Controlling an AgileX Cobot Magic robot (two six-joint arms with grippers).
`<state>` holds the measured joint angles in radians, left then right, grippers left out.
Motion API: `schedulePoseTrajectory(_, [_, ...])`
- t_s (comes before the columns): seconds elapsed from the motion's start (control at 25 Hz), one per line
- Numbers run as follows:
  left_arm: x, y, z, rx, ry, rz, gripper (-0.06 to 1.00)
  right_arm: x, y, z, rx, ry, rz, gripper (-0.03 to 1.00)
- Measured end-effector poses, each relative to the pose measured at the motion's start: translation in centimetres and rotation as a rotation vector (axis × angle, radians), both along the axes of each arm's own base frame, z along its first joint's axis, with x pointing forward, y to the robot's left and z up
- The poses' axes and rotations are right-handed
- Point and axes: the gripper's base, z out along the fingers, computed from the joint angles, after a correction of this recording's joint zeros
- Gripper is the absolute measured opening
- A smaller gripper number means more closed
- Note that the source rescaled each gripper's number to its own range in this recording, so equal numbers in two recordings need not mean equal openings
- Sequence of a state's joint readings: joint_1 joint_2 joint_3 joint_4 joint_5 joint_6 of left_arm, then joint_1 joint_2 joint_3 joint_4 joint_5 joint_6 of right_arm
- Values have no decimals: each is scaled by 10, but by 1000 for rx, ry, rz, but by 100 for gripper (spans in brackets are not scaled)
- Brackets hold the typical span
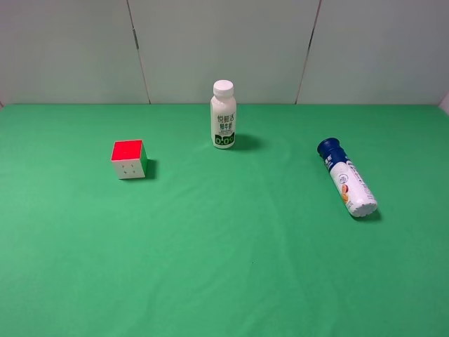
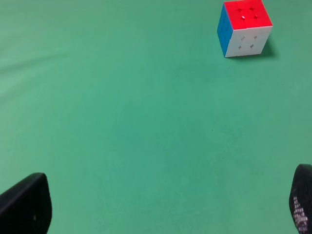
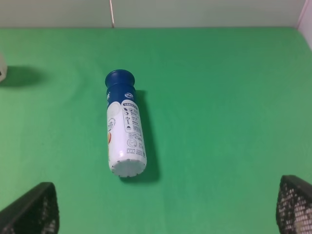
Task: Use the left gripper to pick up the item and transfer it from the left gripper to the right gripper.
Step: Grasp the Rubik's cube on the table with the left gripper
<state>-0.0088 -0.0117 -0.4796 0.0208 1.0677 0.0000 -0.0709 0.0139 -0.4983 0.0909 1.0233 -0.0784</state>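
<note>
At wrist-view corners, cropped left fingers (image 2: 25,204)

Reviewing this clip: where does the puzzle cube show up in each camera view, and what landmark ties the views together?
Exterior high: puzzle cube left of centre, left of the upright milk bottle, red face up.
Left wrist: puzzle cube on the green cloth, well beyond the left gripper, untouched.
Right wrist: not in it.
Shared landmark: the green cloth.

Cube (image 1: 128,159) left, bottle (image 1: 223,114) centre, tube (image 1: 347,178) right

High overview, wrist close-ups; shared green cloth
</note>
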Motion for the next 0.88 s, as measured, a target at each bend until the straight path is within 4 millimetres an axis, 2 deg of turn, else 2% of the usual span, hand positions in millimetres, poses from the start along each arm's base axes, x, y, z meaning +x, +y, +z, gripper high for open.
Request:
schedulePoseTrajectory(0.28, [-1,0,3,0,-6,0,100,0,0,0,0,0,0,100])
schedulePoseTrajectory(0.52, [4,-1,33,-8,34,-5,100,0,0,0,0,0,0,100])
schedulePoseTrajectory(0.64, [19,-1,51,-9,85,-5,100,0,0,0,0,0,0,100])
schedulePoseTrajectory(0.88, [64,-3,78,-44,222,-3,100,0,0,0,0,0,0,100])
